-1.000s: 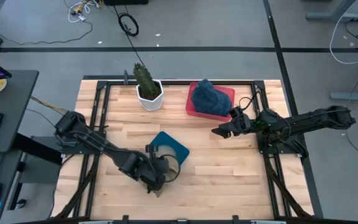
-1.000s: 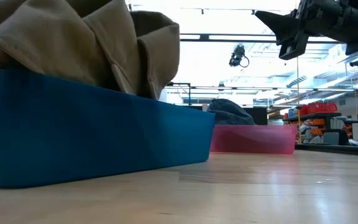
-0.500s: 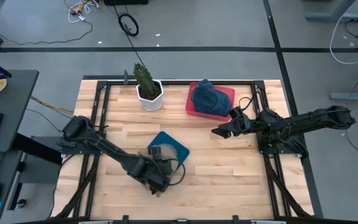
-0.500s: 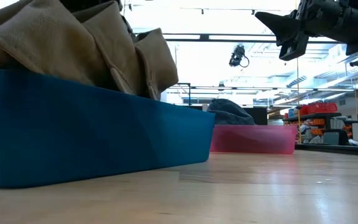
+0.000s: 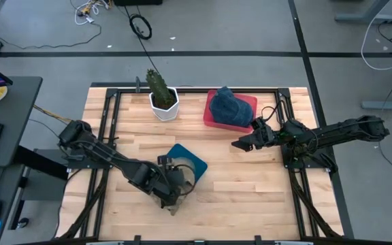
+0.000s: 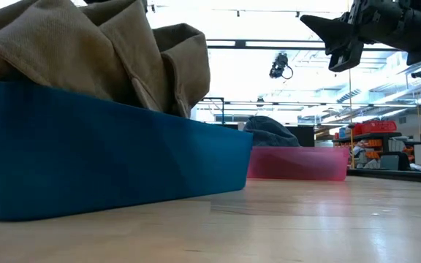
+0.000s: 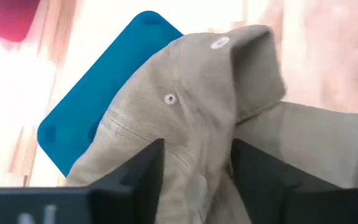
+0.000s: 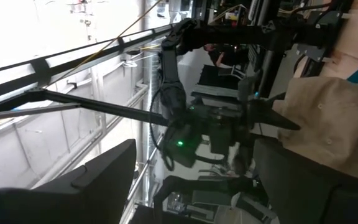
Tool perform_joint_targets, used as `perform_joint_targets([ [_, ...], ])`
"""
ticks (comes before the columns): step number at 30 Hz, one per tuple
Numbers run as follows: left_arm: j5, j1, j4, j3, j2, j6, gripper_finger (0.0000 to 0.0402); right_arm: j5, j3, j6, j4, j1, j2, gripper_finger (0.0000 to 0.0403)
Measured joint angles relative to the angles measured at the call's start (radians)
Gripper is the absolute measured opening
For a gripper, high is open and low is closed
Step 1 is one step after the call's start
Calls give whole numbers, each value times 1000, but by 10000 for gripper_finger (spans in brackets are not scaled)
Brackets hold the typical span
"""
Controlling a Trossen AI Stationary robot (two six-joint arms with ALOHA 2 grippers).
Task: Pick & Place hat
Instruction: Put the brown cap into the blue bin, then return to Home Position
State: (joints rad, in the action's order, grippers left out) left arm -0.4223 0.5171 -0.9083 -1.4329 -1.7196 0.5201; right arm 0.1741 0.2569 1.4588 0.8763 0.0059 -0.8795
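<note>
A tan hat (image 5: 177,167) lies crumpled in a blue tray (image 5: 194,161) near the table's middle front; the low view shows the hat (image 6: 86,44) heaped above the tray's wall (image 6: 108,153). My left gripper (image 5: 175,180) hangs over it, open, with one finger on each side of a fold of the hat (image 7: 197,106). My right gripper (image 5: 240,143) hovers open above the table's right part, high in the low view (image 6: 335,36), with nothing between its fingers. A dark blue hat (image 5: 226,107) rests on a pink tray (image 5: 250,102) at the back. My left gripper comes at the tan hat from above, pointing down. Its two fingers (image 7: 145,171) stand apart, astride a raised fold of the crown (image 7: 194,162). I cannot tell whether they touch the cloth. The hat lies in the blue tray.
A white pot with a cactus (image 5: 163,102) stands at the back, left of the pink tray. Black frame rails (image 5: 107,136) run along the table's left and right sides. Bare wood (image 5: 250,184) lies at the front right.
The tan hat's right-hand fold sank toward the tray half a second ago and has risen again and spread out. My left arm has shifted a little over the blue tray. The hat stays in the tray.
</note>
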Motion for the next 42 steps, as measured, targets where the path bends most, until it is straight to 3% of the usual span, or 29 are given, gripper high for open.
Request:
perform_joint_targets([
  [8, 27, -3, -11, 0, 75, 6, 272, 2, 0, -9, -3, -1, 0, 327],
  [15, -21, -31, -10, -1, 172, 95, 270, 10, 0, -28, 6, -5, 9, 327],
  [18, -88, -34, 6, 0, 220, 116, 255, 8, 1, -40, -2, -5, 27, 324],
  [21, -193, -33, 34, -1, 264, 116, 235, 10, 56, -97, -126, -5, 37, 309],
  [25, -293, -34, 49, -1, 320, 99, 206, 70, 225, -263, -450, -5, 36, 273],
  [30, -340, -34, 129, -1, 366, 12, 166, 78, 468, -542, -846, -5, 36, 219],
  [35, -379, -34, 235, -1, 375, -76, 115, 42, 660, -807, -1118, -5, 37, 152],
  [42, -395, -45, 265, 1, 351, -87, 16, 31, 790, -1037, -1427, -5, 48, 12],
])
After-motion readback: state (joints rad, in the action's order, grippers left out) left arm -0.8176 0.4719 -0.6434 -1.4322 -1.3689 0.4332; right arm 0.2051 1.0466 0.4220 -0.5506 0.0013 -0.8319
